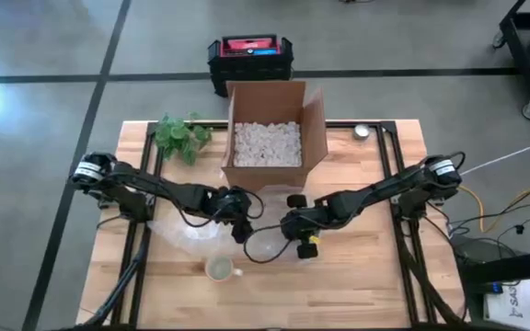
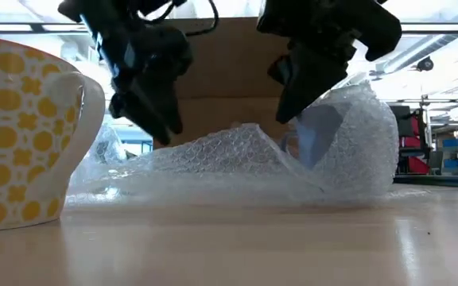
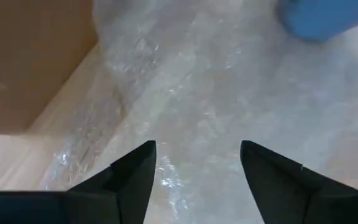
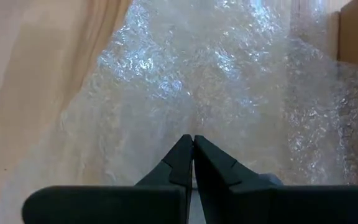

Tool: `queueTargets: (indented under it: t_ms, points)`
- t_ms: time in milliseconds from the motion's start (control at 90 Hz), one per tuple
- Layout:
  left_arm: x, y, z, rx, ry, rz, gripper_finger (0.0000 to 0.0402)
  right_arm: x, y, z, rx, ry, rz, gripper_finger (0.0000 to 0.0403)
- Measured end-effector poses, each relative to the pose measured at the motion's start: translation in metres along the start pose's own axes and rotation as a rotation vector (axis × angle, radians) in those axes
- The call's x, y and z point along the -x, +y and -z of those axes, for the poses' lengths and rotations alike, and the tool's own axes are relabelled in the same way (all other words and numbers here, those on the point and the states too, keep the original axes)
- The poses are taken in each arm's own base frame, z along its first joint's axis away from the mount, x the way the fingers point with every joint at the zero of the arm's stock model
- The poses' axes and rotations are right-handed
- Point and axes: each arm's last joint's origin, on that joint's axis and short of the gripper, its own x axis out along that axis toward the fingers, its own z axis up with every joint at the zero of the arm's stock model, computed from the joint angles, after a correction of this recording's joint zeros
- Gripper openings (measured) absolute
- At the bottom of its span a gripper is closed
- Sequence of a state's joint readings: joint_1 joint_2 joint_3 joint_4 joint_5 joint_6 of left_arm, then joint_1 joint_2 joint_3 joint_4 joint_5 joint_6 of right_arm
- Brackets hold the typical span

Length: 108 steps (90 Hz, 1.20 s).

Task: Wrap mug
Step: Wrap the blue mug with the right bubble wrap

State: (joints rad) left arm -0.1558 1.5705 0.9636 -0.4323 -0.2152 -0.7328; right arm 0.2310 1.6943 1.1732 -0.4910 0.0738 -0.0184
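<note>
Mug, white with a yellow pattern, stands upright near the front edge of the table, just in front of the bubble wrap and apart from both grippers. Bubble wrap lies crumpled across the table's middle, between mug and cardboard box. Left gripper hovers over the sheet's middle, fingers spread apart, holding nothing. Right gripper sits at the sheet's right end, fingers pressed together; whether a fold of wrap is pinched between them cannot be told. The box, filled with white packing pieces, stands at the table's rear edge, with a green plant to its left.
</note>
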Motion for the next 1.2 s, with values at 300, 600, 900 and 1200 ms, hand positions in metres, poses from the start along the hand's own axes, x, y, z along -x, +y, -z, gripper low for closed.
queueTargets:
  t_ms: [300,600,900,1200]
  points:
    - [-0.054,0.017,0.01,0.078,0.042,-0.075,0.0189,0.0,0.0,0.0,0.072,-0.002,0.0,0.0002]
    - [-0.051,0.001,-0.001,0.071,-0.02,0.055,0.0102,0.0,0.0,0.0,0.072,-0.002,0.001,0.0002]
    - [-0.007,-0.014,-0.014,0.009,-0.13,0.171,0.0005,0.0,0.0,0.0,0.072,-0.002,0.002,0.0002]
    - [-0.001,-0.016,-0.015,-0.031,-0.143,0.201,0.0053,0.0,0.0,0.0,0.07,-0.003,0.004,0.0003]
